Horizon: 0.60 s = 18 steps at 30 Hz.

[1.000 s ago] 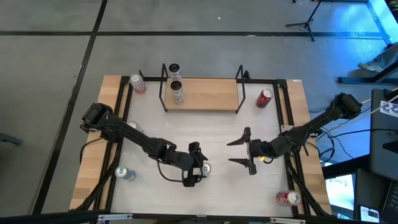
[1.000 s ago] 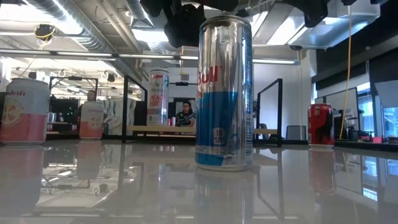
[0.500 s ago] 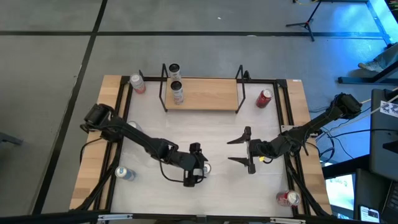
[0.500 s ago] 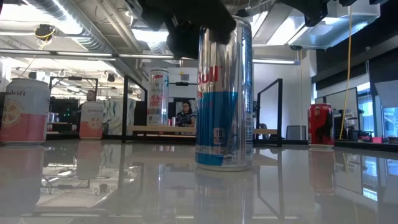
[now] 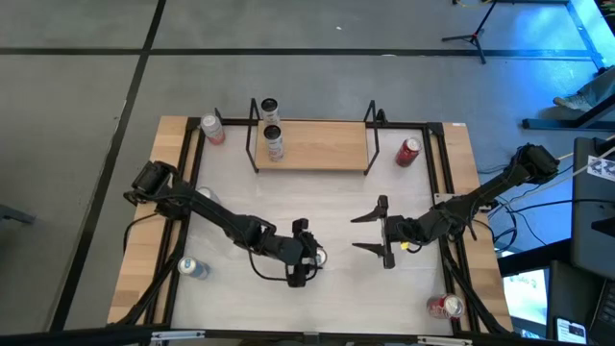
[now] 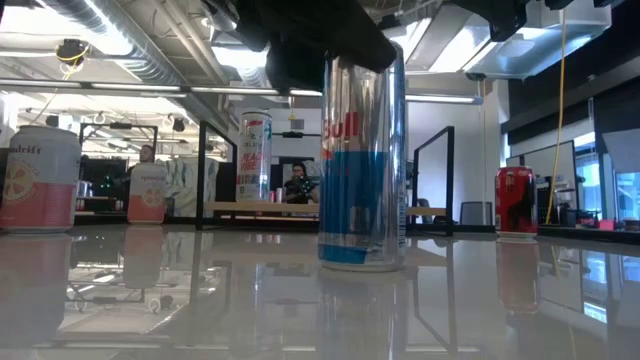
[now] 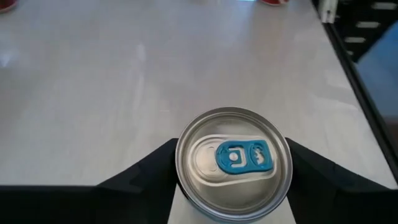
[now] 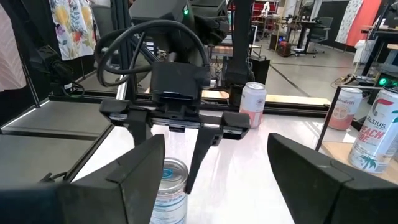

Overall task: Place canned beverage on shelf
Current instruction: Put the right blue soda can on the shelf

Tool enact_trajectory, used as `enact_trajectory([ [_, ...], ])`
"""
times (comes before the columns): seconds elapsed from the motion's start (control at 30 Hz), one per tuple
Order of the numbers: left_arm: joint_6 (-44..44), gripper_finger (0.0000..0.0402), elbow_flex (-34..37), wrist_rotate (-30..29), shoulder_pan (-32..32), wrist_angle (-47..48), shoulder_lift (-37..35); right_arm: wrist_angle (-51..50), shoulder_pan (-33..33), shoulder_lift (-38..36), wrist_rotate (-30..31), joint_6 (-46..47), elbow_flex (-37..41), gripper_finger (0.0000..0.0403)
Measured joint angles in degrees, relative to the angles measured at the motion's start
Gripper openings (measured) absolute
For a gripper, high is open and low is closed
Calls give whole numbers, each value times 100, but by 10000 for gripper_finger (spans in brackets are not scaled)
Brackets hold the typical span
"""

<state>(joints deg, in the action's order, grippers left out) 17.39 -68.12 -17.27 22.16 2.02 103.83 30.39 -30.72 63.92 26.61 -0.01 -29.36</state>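
A tall silver-and-blue can stands upright on the white table, near the middle toward the near edge. It also shows in the low view and the left wrist view. My left gripper is shut on it. My right gripper waits open and empty to the can's right, its fingers pointing left at the can. The shelf, a light-wood board on a black wire frame, stands at the far edge with two cans upright, one behind the other, at its left end. My left gripper pinches the can's upper wall just below the rim between its two fingers, one on each opposite side. The fingers come from the table's left, slanting down. The can stands upright with its base on the table.
A can stands on the back part of the shelf, a pink can to its left, a red can to its right. A can stands near the left edge, a red one at the near right corner.
My left gripper has come down around the can's top, covering more of it in the low view. The can has turned a little about its own axis and shifted slightly toward the table's right, still standing on the table.
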Motion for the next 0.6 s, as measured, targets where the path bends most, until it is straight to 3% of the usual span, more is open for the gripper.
enact_trajectory([
  [0.13, 533, 215, 2, -482, 15, 37, -26, 0, 0, -2, 0, -1, 0, 280],
  [0.33, 1443, 221, 2, -1671, -62, 243, -39, -2, 0, -2, 1, 0, 2, 280],
  [0.6, 2180, 223, 2, -2099, -489, 638, -44, -2, 0, -2, 0, 2, 2, 280],
])
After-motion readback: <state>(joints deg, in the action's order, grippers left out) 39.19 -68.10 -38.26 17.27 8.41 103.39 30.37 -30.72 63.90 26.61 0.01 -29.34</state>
